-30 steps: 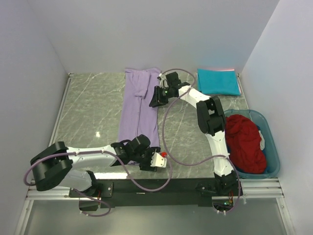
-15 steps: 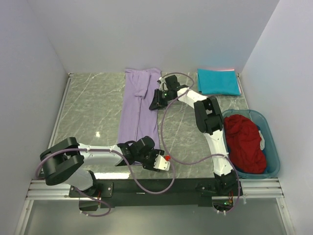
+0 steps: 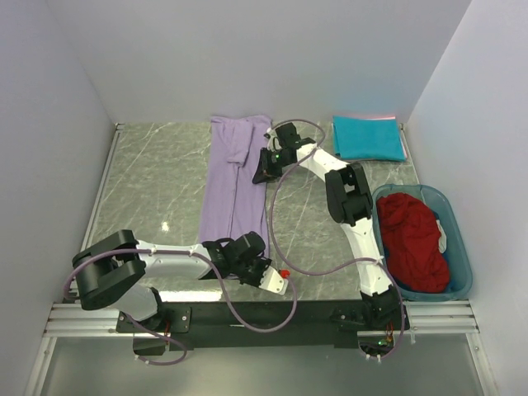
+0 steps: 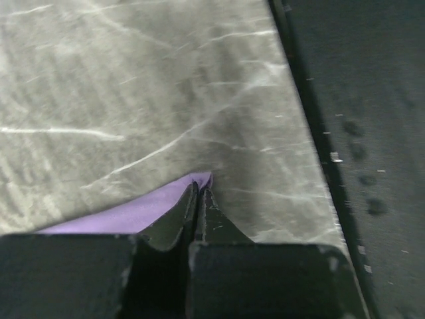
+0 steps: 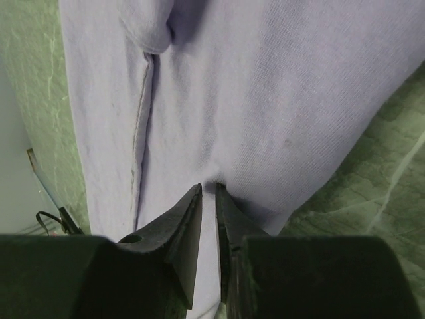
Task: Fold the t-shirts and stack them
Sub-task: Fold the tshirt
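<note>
Counted 3 tees: 1 long lavender fabric t-shirt (image 3: 235,181) laid flat, centre; 1 folded teal t-shirt (image 3: 368,138) far right; 1 crumpled dark red t-shirt (image 3: 417,239) inside teal plastic bin (image 3: 464,257). Lavender near corner pinched tight by L gripper (image 4: 198,193). At right edge, R gripper (image 5: 209,193) approx. closed, grip impossible to tell.

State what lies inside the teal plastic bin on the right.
Inside the teal plastic bin is a heaped dark red t-shirt, with a small white scrap at its right side. Whatever lies beneath the shirt is covered.
</note>
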`<move>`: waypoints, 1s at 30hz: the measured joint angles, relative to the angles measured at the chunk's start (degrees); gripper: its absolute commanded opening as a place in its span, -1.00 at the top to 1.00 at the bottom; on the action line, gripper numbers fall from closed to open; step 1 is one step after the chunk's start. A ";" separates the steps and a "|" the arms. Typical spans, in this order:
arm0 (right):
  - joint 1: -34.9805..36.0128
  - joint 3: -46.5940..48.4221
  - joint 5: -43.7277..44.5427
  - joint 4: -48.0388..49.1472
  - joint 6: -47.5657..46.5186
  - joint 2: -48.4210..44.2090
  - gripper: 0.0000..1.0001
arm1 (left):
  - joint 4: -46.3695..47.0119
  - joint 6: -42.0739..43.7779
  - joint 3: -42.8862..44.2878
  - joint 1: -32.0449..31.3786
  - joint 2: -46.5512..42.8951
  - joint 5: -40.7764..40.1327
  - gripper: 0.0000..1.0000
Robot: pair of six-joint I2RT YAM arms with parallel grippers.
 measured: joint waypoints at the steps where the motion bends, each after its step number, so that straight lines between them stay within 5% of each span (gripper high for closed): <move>1: 0.00 0.44 0.35 -0.48 -0.09 0.15 0.57 | -1.03 0.04 0.39 -0.31 -0.04 0.33 0.99; 2: 0.00 0.76 0.63 -1.01 -0.22 0.24 0.58 | -2.01 0.04 0.81 -0.68 -0.07 0.55 0.99; 6: 0.09 2.16 1.11 -2.86 -0.83 0.72 0.58 | -5.11 -0.17 2.47 -2.05 -0.24 1.14 0.44; 13: 0.17 4.68 2.82 -6.40 -4.61 0.90 0.40 | -11.13 -3.76 6.54 -3.10 -1.73 3.78 0.06; 16: 0.20 6.21 3.93 -8.61 -7.45 1.01 0.17 | -14.16 -5.29 7.04 -3.10 -7.28 4.63 -0.04; 20: 0.20 5.88 2.43 -9.57 -11.52 -0.11 -0.40 | -18.84 -8.04 7.02 -1.77 -18.99 5.79 -0.13; 23: 0.11 0.66 1.95 -10.10 -15.19 -4.83 -0.67 | -22.43 -9.99 6.78 2.93 -28.61 5.92 -0.18; 30: 0.11 -14.03 2.82 -13.97 -27.85 -27.34 -0.65 | -35.10 -7.06 4.37 25.46 -42.45 7.19 -0.08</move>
